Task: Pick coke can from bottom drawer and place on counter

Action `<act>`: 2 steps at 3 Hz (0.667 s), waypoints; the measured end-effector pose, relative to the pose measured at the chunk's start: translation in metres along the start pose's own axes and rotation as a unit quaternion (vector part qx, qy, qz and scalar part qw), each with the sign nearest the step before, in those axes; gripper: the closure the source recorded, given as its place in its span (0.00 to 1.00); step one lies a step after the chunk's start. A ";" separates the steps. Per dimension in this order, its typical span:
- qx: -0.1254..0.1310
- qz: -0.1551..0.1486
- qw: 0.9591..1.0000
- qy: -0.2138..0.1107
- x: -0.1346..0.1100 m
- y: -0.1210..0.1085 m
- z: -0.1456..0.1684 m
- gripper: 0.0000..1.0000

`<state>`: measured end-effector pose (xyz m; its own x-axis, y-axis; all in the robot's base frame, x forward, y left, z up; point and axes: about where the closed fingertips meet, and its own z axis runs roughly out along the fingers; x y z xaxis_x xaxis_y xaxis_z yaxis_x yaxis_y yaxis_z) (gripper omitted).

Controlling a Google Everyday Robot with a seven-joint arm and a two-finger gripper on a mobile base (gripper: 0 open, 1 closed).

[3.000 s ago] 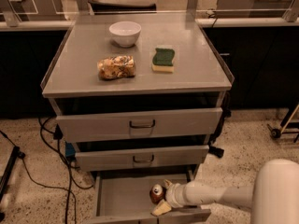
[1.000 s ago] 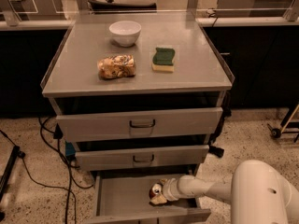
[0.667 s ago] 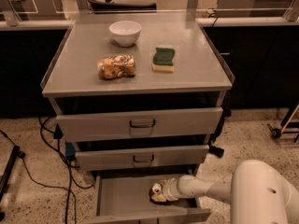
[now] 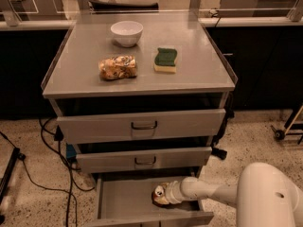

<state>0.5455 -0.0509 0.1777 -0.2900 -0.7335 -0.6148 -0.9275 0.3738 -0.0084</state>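
Observation:
The coke can (image 4: 158, 191), red with a silver lid, lies on its side in the open bottom drawer (image 4: 122, 201), right of its middle. My gripper (image 4: 161, 197) reaches in from the right on a white arm and is closed around the can, which rests low on the drawer floor. The can's lower body is hidden by the fingers (image 4: 161, 202). The counter (image 4: 142, 77) is the grey cabinet top above the drawers.
On the counter stand a white bowl (image 4: 126, 32), a crumpled snack bag (image 4: 118, 67) and a green-and-yellow sponge (image 4: 165, 60). Two drawer fronts with loop handles (image 4: 144, 125) overhang the bottom drawer. My white arm (image 4: 270, 197) is at the lower right. Cables lie on the floor at left.
Since three seconds ago the gripper moved left and down to the can. The can has not moved.

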 end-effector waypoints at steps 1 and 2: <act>-0.020 -0.025 0.999 -0.004 -0.010 0.006 -0.019 1.00; -0.045 -0.058 0.997 -0.016 -0.027 -0.001 -0.058 1.00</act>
<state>0.5406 -0.0639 0.2401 -0.1722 -0.7498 -0.6389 -0.9722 0.2337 -0.0123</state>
